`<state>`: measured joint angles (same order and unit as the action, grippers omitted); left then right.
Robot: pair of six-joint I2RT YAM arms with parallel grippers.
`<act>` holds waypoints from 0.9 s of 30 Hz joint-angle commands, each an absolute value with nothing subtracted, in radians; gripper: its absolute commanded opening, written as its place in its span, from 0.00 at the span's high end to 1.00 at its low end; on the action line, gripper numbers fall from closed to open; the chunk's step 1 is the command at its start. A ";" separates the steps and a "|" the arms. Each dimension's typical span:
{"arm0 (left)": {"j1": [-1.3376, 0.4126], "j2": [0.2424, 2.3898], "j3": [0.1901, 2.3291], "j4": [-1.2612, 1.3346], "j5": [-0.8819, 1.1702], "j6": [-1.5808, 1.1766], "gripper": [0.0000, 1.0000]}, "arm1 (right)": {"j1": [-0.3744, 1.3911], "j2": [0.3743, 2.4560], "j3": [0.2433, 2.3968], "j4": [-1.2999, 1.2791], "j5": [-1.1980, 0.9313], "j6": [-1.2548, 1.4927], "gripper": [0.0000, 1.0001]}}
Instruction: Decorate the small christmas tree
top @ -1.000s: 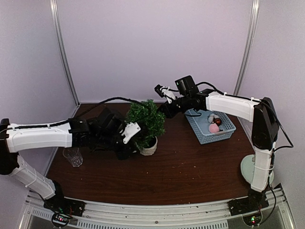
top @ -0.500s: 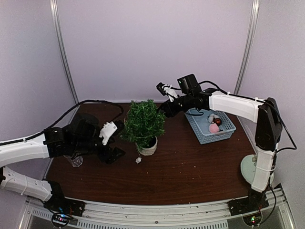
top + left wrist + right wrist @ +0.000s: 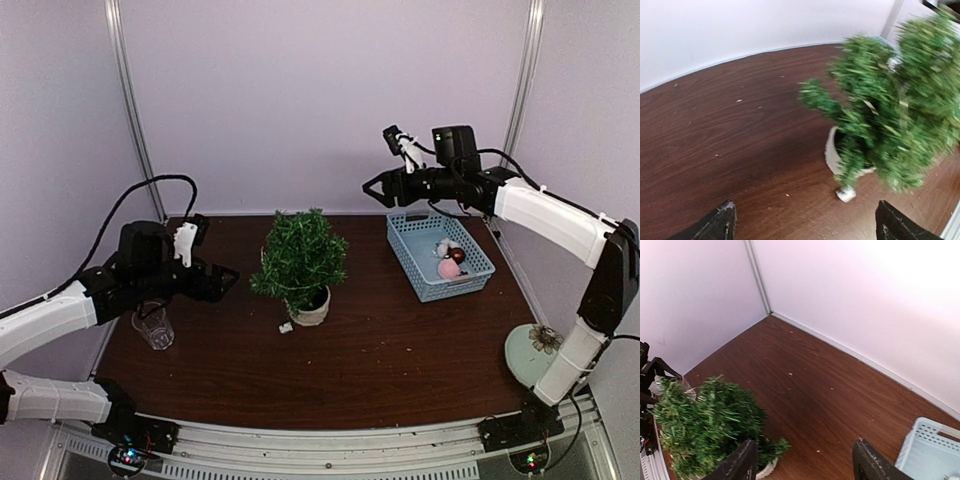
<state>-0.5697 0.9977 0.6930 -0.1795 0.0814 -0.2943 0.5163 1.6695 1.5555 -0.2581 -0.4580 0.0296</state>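
The small christmas tree stands upright in its white pot at the middle of the table. It also shows as a blurred tree in the left wrist view and as a tree in the right wrist view. A small whitish piece hangs from a low branch of the tree beside the pot, the same piece hanging ahead of my left fingers. My left gripper hangs open to the tree's left, apart from it, its jaws empty. My right gripper is open, high and to the tree's right, also empty.
A light-blue basket at the back right holds a pink ball, a dark red one and a white one. A clear glass cup stands at the left edge. A pale round disc sits near the right arm's base.
Both arms have pulled away from the tree, the left one to the left, the right one up and to the right. Both grippers have opened. The whitish piece now hangs from the tree by the pot.
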 commanded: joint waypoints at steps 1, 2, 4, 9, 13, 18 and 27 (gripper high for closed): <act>-0.495 1.064 0.739 -0.105 0.135 -0.372 0.02 | 0.418 1.615 1.458 -0.349 -0.352 0.063 0.35; -0.489 1.088 0.752 -0.108 0.135 -0.369 0.03 | 0.395 1.606 1.437 -0.371 -0.315 0.061 0.36; -0.483 1.122 0.774 -0.109 0.135 -0.361 0.03 | 0.352 1.601 1.402 -0.435 -0.242 0.052 0.38; -0.480 1.183 0.804 -0.100 0.153 -0.350 0.02 | 0.253 1.628 1.351 -0.546 -0.086 0.042 0.45; -0.479 1.209 0.812 -0.101 0.144 -0.348 0.03 | 0.186 1.685 1.329 -0.565 -0.041 0.050 0.49; -0.479 1.220 0.817 -0.105 0.134 -0.347 0.03 | 0.148 1.776 1.330 -0.572 -0.040 0.053 0.51; -0.479 1.224 0.819 -0.105 0.124 -0.348 0.03 | 0.143 1.865 1.340 -0.557 -0.049 0.065 0.49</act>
